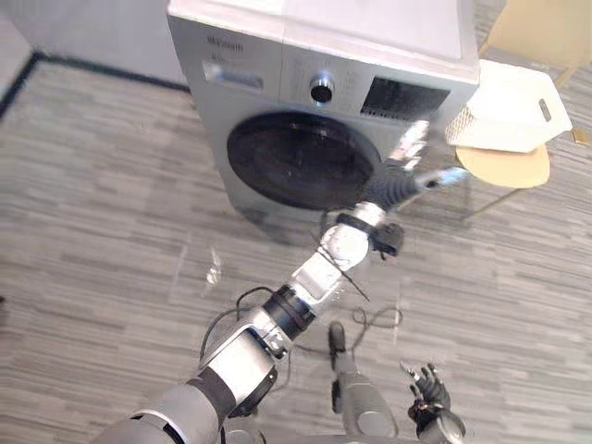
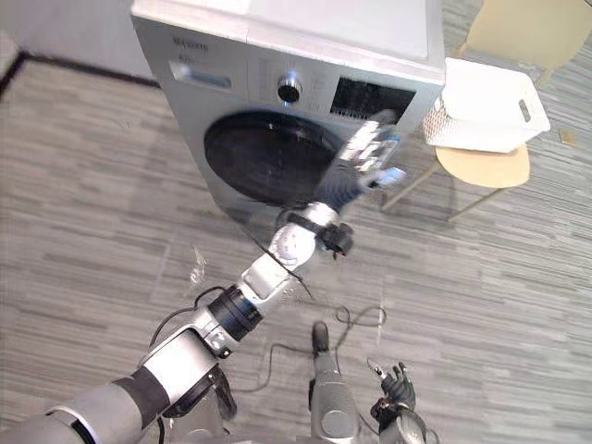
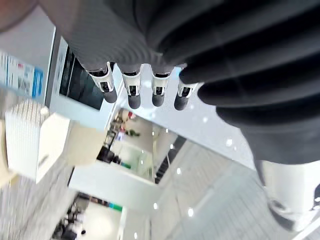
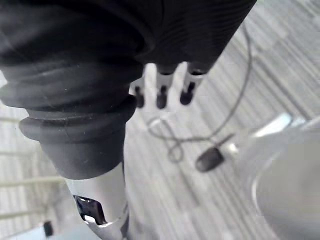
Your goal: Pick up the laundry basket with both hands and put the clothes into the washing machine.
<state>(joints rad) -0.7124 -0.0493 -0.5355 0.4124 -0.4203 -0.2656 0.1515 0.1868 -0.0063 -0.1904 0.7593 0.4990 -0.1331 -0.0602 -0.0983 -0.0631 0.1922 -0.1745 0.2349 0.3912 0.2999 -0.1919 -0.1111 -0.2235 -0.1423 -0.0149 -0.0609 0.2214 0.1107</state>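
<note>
Grey plank floor [image 1: 92, 231] is running under everything. What the white, ribbed laundry basket [image 1: 509, 111] is carrying cannot be told. It is sitting upper right on a tan chair [image 1: 504, 168], beside the washing machine [image 1: 277, 74] with its door [image 1: 296, 157] shut. Left hand [image 2: 365, 157] is hovering before that door's right edge, fingers [image 3: 132, 92] straight, empty; right hand [image 1: 430, 388] is hanging bottom right, fingers [image 4: 162, 95] relaxed, empty.

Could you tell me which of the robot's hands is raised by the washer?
The left hand, held up open in front of the washer beside its door; the right hand hangs low near the floor.
</note>
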